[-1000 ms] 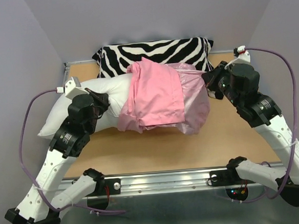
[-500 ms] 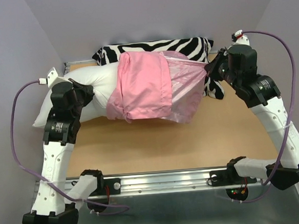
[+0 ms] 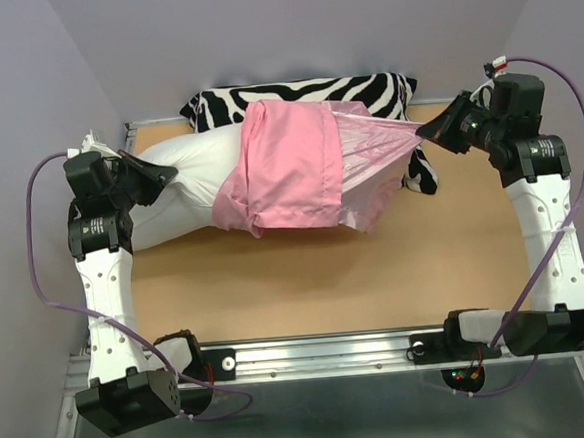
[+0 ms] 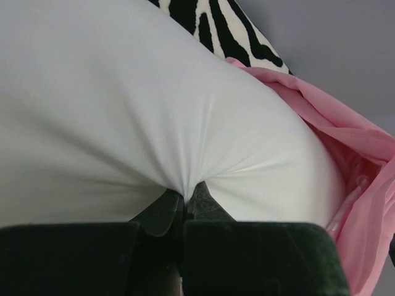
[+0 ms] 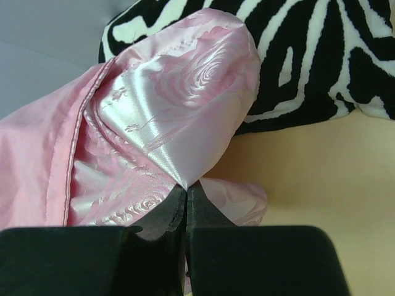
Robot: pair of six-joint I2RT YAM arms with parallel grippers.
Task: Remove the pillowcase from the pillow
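The white pillow (image 3: 194, 181) lies across the back of the table, its left half bare. Its right half sits inside the pink satin pillowcase (image 3: 294, 169), which is bunched in the middle and pulled taut to the right. My left gripper (image 3: 169, 174) is shut on the pillow's left end, pinching a fold of white cloth (image 4: 185, 196). My right gripper (image 3: 428, 132) is shut on the rose-patterned end of the pillowcase (image 5: 179, 111), its jaws pinching a point of the satin (image 5: 186, 187). White pillow (image 4: 123, 111) fills the left wrist view, with the pillowcase (image 4: 364, 160) at its right.
A black-and-white zebra-striped cushion (image 3: 304, 98) lies along the back edge behind the pillow, also showing in the right wrist view (image 5: 321, 55). The tan tabletop (image 3: 326, 277) runs forward to a metal rail (image 3: 311, 353). Purple walls close in on both sides.
Both arms have swung outward, left going left and right going right. The pillowcase has stretched taut toward the right.
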